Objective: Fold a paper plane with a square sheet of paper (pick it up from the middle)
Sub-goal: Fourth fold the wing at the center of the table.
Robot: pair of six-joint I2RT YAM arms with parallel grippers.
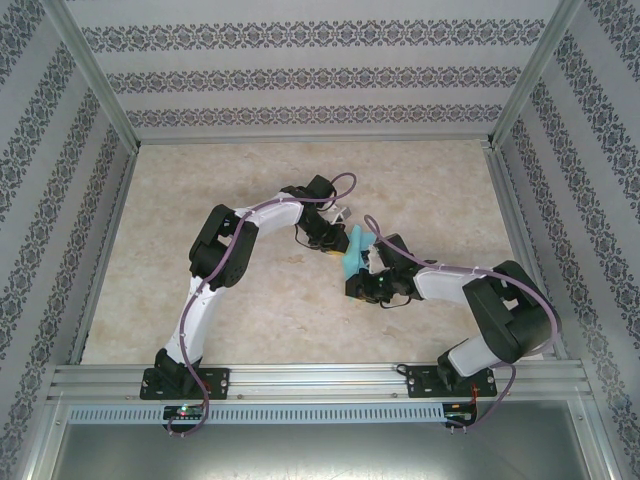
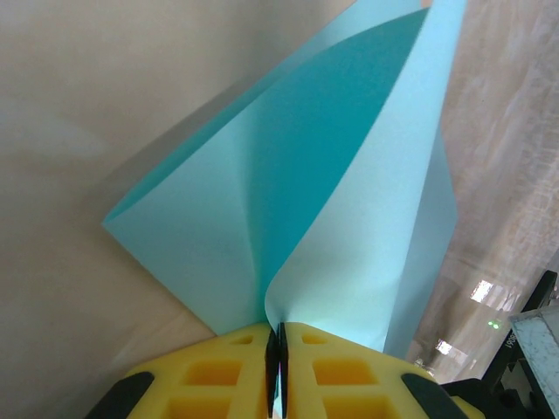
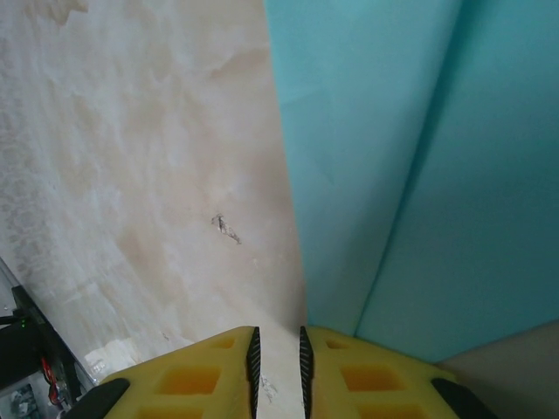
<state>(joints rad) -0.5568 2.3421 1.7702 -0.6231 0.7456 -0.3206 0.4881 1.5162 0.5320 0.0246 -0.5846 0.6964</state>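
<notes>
The light-cyan sheet of paper [image 2: 349, 175] is partly folded and stands up off the table, its layers fanning out from a pinch point. My left gripper [image 2: 278, 336] is shut on its lower edge, with the yellow fingers [image 2: 218, 371] pressed together on the paper. From above, the sheet of paper [image 1: 355, 250] sits between both wrists at the table's middle. My right gripper [image 3: 278, 349] is open by a narrow gap with only bare table between the pads. The paper [image 3: 393, 175] rises just beyond its right finger [image 3: 367, 375].
The marbled beige tabletop [image 1: 250, 300] stretches around both arms. Patterned walls [image 1: 300, 75] and aluminium frame posts [image 1: 95, 75] close in the back and sides. A metal rail [image 1: 320, 380] runs along the near edge at the arm bases.
</notes>
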